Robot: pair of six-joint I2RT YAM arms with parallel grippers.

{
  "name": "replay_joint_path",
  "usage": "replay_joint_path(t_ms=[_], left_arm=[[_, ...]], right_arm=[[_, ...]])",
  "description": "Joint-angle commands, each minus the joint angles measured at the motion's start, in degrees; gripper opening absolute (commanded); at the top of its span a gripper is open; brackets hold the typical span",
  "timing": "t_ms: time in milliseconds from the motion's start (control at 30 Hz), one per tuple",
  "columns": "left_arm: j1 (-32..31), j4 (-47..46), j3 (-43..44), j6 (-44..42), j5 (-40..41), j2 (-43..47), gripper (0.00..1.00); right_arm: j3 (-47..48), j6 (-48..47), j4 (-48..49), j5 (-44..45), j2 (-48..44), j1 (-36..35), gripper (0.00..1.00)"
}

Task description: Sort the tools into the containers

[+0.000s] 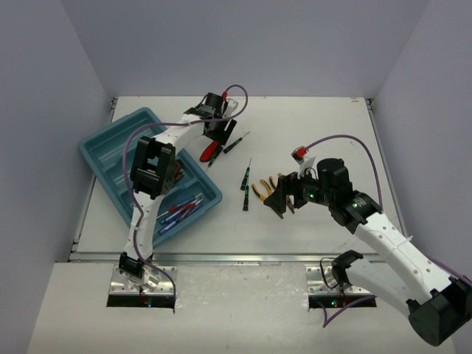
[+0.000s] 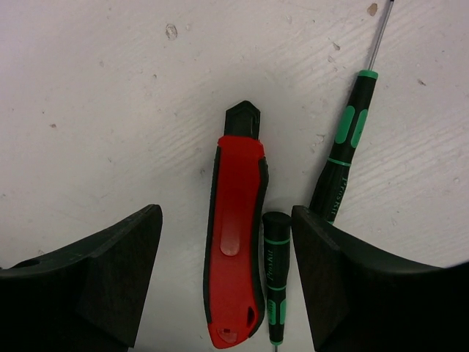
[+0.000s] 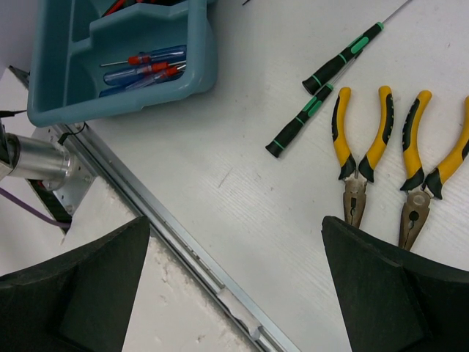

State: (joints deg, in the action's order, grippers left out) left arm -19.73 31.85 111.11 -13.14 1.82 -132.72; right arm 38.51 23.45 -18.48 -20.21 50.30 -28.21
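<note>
Worktop (image 1: 332, 221): white and flat; both arm bases are bolted at its near edge.
Blue screwdrivers (image 3: 146, 66): several lie bunched together in the near end of the tray (image 3: 124, 99).
Right gripper (image 3: 233, 242): fingers spread wide with nothing between them. It hangs above the worktop right of centre, just right of the pliers.
Pliers (image 3: 355, 189): two yellow-handled pairs lie side by side on the worktop. Their noses point toward the right gripper, and the tips are hidden behind one of its fingers.
Green screwdrivers (image 3: 300, 125): two thin black-green ones lie mid-worktop, just left of the pliers. Two more lie farther away, beside the cutter.
Tray: teal plastic, divided into compartments. It sits at an angle on the left of the worktop, under the left arm.
Cutter (image 2: 234, 242): red body with black trim. It lies flat on the worktop, just right of the tray's far end, with a short green screwdriver touching its side.
Left gripper (image 2: 226, 220): fingers spread, one on each side of the cutter and the short screwdriver. There is a clear gap to the cutter, and nothing is pinched.
</note>
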Motion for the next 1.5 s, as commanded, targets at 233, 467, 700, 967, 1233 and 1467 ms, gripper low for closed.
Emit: replay_joint_path(t_ms=[233, 467, 700, 967, 1233, 1467], left_arm=[[2.3, -0.87, 5.29, -0.31, -6.04, -5.21, 0.64], [3.06, -1.04, 7.47, 0.77, -6.71, -8.64, 0.62], [3.91, -0.12, 10.01, 1.19, -6.31, -10.46, 0.42], [4.26, 1.2, 12.56, 0.75, -5.38, -10.45, 0.12], [4.53, 0.63, 13.3, 1.19, -3.89, -8.7, 0.0], [4.53, -0.36, 13.51, 2.18, -3.91, -4.45, 0.0]], right_arm=[[-0.43, -1.13, 2.46, -1.06, -0.03, 0.35, 0.99], [-0.63, -1.13, 2.9, -1.44, 0.46, 0.29, 0.99], [-0.63, -1.22, 2.93, -1.24, 0.93, 0.34, 0.99], [-0.81, -1.26, 2.84, -0.71, 0.58, 0.34, 0.99], [-0.81, -1.35, 2.84, -0.58, 0.85, 0.3, 0.99], [-0.81, -1.31, 2.93, -0.45, 0.93, 0.27, 0.99]])
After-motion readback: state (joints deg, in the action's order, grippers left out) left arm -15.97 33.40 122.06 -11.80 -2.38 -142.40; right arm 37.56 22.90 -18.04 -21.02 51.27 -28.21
